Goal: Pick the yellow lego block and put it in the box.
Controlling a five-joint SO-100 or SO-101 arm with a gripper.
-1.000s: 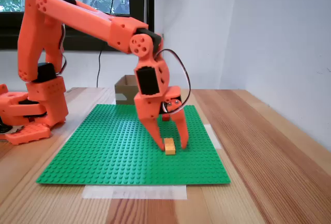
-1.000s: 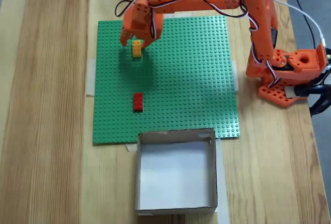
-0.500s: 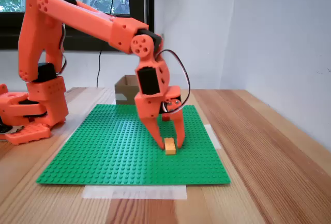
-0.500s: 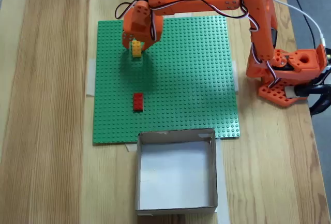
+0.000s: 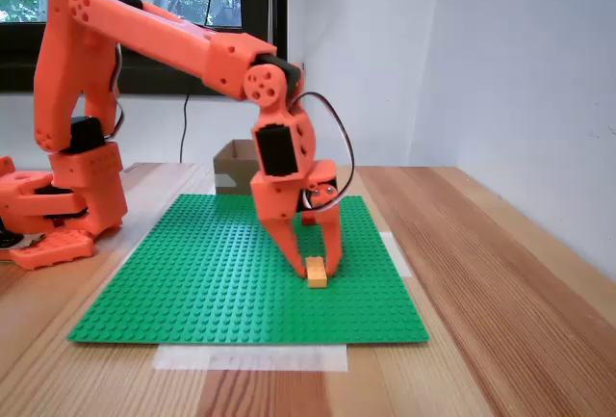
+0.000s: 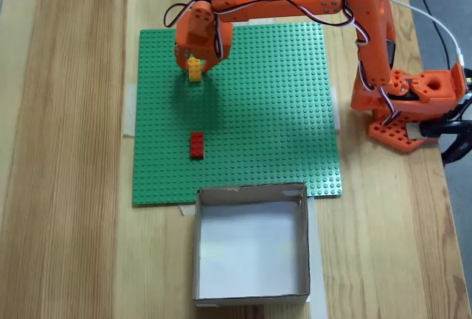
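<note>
The yellow lego block [image 5: 316, 273] [image 6: 194, 74] lies on the green baseplate [image 5: 192, 273] [image 6: 273, 113], near its far side from the box in both fixed views. My orange gripper [image 5: 317, 267] [image 6: 194, 66] points down over it. One finger stands on each side of the block, closed in against its sides, while the block still rests on the plate. The box [image 6: 198, 245] is a low open cardboard box with a pale floor, at the baseplate's lower edge. In the side-on fixed view the box [image 5: 234, 162] shows partly behind the arm.
A red brick [image 6: 196, 144] sits on the baseplate between the yellow block and the box. The arm's base [image 6: 413, 105] [image 5: 58, 205] stands beside the plate on the wooden table [image 6: 66, 149]. A white wall [image 5: 520, 80] rises along one table side.
The gripper's fingers have narrowed around the yellow block, from wide apart to pressed against its sides. The arm and the block have otherwise stayed in place.
</note>
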